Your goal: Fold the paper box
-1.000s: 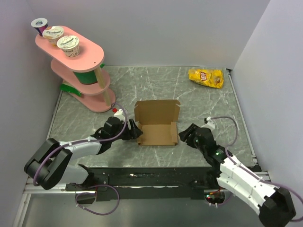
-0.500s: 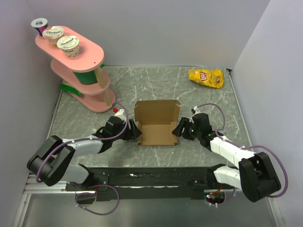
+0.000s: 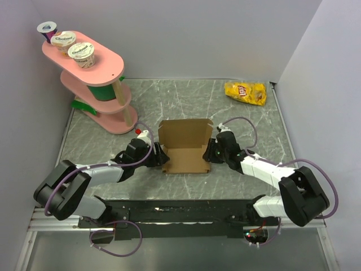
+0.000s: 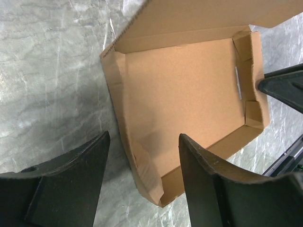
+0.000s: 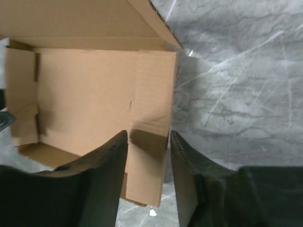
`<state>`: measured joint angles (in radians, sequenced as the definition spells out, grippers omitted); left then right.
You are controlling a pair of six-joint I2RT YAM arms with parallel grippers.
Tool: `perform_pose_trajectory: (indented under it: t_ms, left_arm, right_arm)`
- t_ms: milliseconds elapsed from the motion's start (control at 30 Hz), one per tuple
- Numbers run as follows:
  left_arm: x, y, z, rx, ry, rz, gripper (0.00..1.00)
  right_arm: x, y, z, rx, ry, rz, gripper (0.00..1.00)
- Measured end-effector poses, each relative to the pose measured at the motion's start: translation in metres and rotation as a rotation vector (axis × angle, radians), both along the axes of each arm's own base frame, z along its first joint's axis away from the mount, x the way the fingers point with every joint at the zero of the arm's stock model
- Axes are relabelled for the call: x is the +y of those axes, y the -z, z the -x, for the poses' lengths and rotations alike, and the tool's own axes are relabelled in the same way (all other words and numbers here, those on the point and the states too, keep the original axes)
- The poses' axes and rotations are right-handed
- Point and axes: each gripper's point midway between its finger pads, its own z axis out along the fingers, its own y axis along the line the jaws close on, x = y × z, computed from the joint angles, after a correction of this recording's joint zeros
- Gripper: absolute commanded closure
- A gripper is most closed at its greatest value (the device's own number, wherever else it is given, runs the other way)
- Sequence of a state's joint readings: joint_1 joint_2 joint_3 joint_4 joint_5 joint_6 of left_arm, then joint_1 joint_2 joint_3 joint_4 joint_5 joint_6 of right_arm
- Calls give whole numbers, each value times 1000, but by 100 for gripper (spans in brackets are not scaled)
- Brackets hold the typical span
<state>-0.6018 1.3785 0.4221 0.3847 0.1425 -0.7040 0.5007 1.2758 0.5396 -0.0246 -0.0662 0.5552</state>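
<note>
From above, the plain brown corrugated cardboard box (image 3: 186,159) sits in the middle of the grey marbled counter (image 3: 242,121) as a shallow open tray. Its lid panel stands up along the far edge. Its long axis runs left to right, so each short end faces one arm. The left fingers (image 3: 161,160) are at the left end wall and the right fingers (image 3: 209,153) at the right end, and neither arm is clearly nearer.

The left wrist view shows what the overhead view cannot. The left fingers (image 4: 71,182) stand well apart, open, with the tray's near end wall between them and seemingly touching neither. A black tip of the right fingers (image 4: 284,87) shows at the far wall.

In the right wrist view, the right fingers (image 5: 102,177) straddle the right end flap (image 5: 151,90), which leans outward rather than upright. Cardboard fills the narrow gap, and I cannot tell whether they pinch it. The next move likely turns on that flap being raised inward.
</note>
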Motion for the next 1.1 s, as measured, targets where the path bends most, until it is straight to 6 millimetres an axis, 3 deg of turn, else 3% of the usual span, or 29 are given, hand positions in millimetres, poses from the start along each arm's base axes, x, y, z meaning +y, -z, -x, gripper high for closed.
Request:
perform_pose_trajectory:
  t_ms: [100,400,500,600,633,700,767,1100]
  left_arm:
    - [0,0,0,-2,0,1,34]
    - [-1,-1,-1,-6,0,3,34]
    - [-1,-1,-1,-7,0,3,33]
    - [-1,-2,-1,-7,0,4,33]
    - [-1,-2,-1,-7,0,4,33]
    - [-1,-2,-1,-8,0,5,32]
    - [-1,-3,-1,-12,0,6,32]
    - [-1,-10,-2,-27,0,14,31]
  right_arm:
    - [-1,4,-1,8,6,45,70]
    - [2,16,-5,31,-4,177,63]
    - [5,19,-4,33,-14,220,66]
    - [4,24,-3,41,-15,257,77]
    - [3,26,-3,44,-14,269,86]
    - [1,29,-2,48,-11,291,89]
    - [-1,30,-2,49,-1,311,98]
    - [1,31,-9,36,9,439,100]
